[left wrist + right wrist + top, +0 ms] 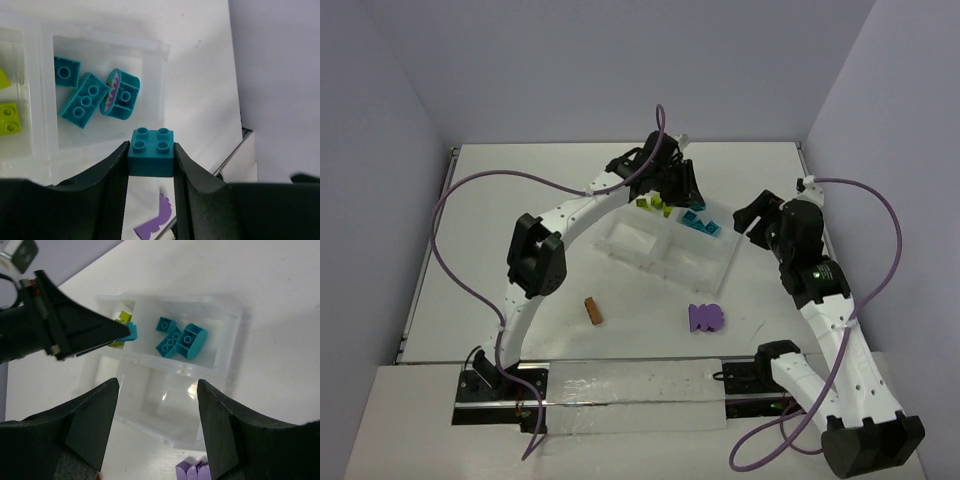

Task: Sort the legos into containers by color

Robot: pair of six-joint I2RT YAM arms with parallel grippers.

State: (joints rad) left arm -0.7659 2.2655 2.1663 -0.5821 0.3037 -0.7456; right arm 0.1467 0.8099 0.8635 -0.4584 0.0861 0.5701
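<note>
Left jaws: closed on a teal four-stud brick [150, 151], one finger on each side face, studs up. Right jaws: spread wide with nothing between them, hanging above the tray's right end.

Landmark: white tray [632, 243] on the desk [520, 180].

View differences:
- Left wrist view alone shows the grip itself. Beyond the held brick it looks down into the tray's teal compartment.
- Right wrist view shows the left jaws from outside, with the held brick above the tray near the wall between the lime and teal compartments.
- Top view hides most of the held brick behind the left arm [570, 215]. It alone shows the whole orange-brown brick [593, 311], lying on the desk just off the tray's near-left side.
- The purple clump [705, 317] shows whole only in the top view, off the tray's near-right side. Both wrist views catch only an edge of it.

Counts:
- Teal: four. One is held and three lie in the tray's far-right compartment: a square brick [66, 72], a longer brick [84, 100] and a rounded piece [121, 92].
- Lime bricks [655, 206]: in the far-left compartment; number unclear because the arm covers part of them.
- Orange-brown: one.
- Purple: one clump.
</note>
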